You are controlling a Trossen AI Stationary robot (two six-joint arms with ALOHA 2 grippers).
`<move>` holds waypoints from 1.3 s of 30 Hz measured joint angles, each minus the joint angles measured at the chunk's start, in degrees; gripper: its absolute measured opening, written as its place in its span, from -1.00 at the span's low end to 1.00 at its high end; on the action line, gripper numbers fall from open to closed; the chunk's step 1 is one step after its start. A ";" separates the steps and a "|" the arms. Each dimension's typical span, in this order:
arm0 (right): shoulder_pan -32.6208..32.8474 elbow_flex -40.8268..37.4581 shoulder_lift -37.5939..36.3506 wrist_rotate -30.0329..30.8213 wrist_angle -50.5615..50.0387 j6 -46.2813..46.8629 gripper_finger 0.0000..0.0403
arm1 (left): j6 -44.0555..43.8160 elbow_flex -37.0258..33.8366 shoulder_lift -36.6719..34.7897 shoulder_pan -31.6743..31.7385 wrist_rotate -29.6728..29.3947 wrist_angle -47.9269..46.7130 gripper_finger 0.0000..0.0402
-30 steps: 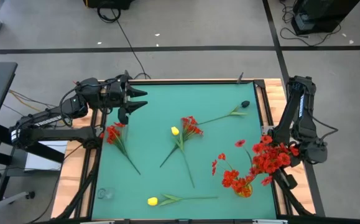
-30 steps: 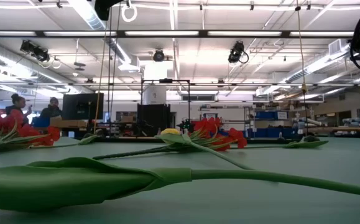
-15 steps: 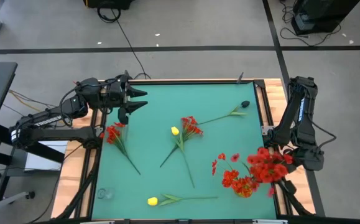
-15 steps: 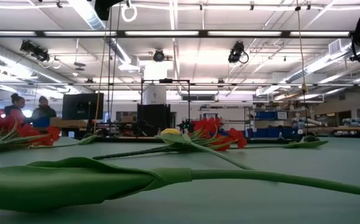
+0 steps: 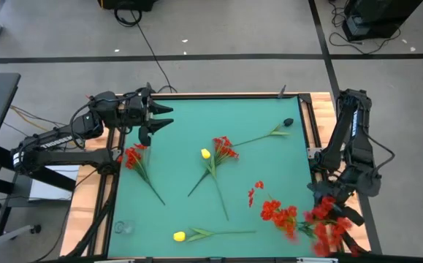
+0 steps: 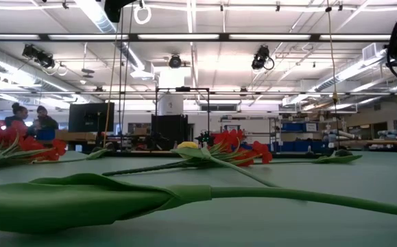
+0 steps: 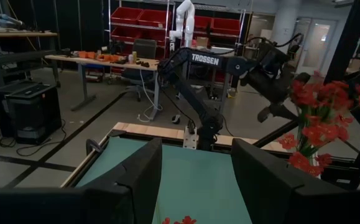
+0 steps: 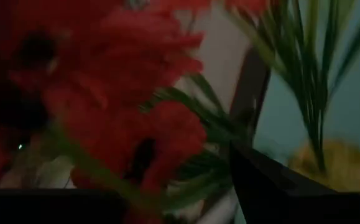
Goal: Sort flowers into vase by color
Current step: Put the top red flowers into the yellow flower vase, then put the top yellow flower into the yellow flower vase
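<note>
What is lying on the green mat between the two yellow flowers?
In the high view, only a green stem crosses between the upper yellow flower and lower one; otherwise bare mat.

- A green-topped table (image 5: 262,164) with wooden side rails carries loose flowers.
- Red stem (image 5: 139,164) near the left edge.
- Red stem (image 5: 222,150) and yellow tulip (image 5: 205,154) crossing at centre.
- Yellow tulip (image 5: 180,236) along the near edge.
- Dark-headed stem (image 5: 278,131) far right.
</note>
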 joint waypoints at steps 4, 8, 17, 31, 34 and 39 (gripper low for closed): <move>-1.94 3.82 0.01 -6.24 -11.04 5.18 -0.14 | 0.00 0.00 0.02 -0.01 0.00 0.00 -0.01; -3.57 7.82 -0.11 -6.49 -11.42 3.01 -0.13 | 0.00 0.00 0.02 0.01 0.00 0.00 -0.01; -6.60 16.16 -0.01 -10.58 -18.17 0.55 0.03 | 0.00 0.00 0.02 0.01 0.00 0.00 -0.01; -12.65 27.20 -3.19 16.71 -15.01 -14.20 0.08 | 0.00 0.00 0.02 0.00 0.02 0.00 -0.01; -15.33 27.20 -3.32 22.23 -14.36 -15.08 0.07 | 0.00 0.00 0.02 -0.01 0.02 0.00 -0.01; -21.99 27.18 -2.97 25.38 -13.76 -15.34 0.07 | 0.00 0.00 0.00 0.00 0.01 0.00 -0.01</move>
